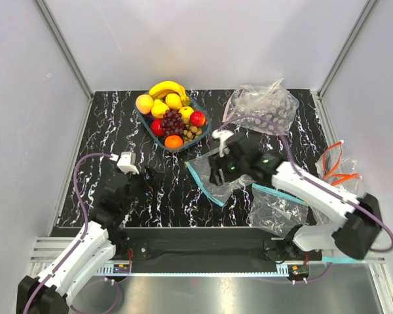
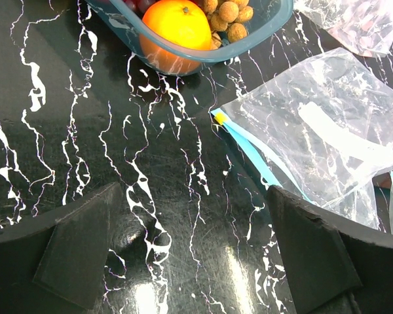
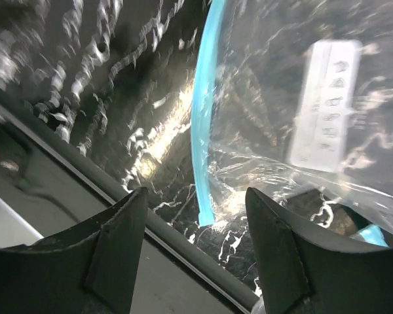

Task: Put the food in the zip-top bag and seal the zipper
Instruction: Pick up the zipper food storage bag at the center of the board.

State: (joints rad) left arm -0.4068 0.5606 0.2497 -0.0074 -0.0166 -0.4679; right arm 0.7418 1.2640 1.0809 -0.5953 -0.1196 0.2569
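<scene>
L jaws [image 2: 193, 188] hang wide open over bare table [image 1: 105, 131], approx 8 o'clock in the top view, nothing between them. From them the bowl [image 2: 262, 40] sits near, at 1 o'clock. The food [image 1: 171, 120] is all in it: banana, yellow fruits, apples, grapes, nuts, orange at the near end. None in a bag yet.

The zip-top bag [image 1: 200, 173] lies flat at table centre, 5 o'clock from the bowl & 3 o'clock from the L jaws. Looks empty. The zipper [image 1: 203, 184] is the edge facing the L arm, long axis approx 11-to-5.

R jaws [image 3: 196, 191] are right over the bag, so R arm is far nearer it; L arm is nearer the bowl. In the R wrist view the jaws stand apart, the zipper's end showing in the gap beyond them, not pinched as far as I can see. My guess: the mouth needs opening before fruit goes in, a finger each side of that strip, coming across its long axis.

Further R: a second flat bag [image 1: 275, 212] at 4 o'clock, a wrinkled bag [image 1: 262, 108] at 1 o'clock. Contents, can't tell.
</scene>
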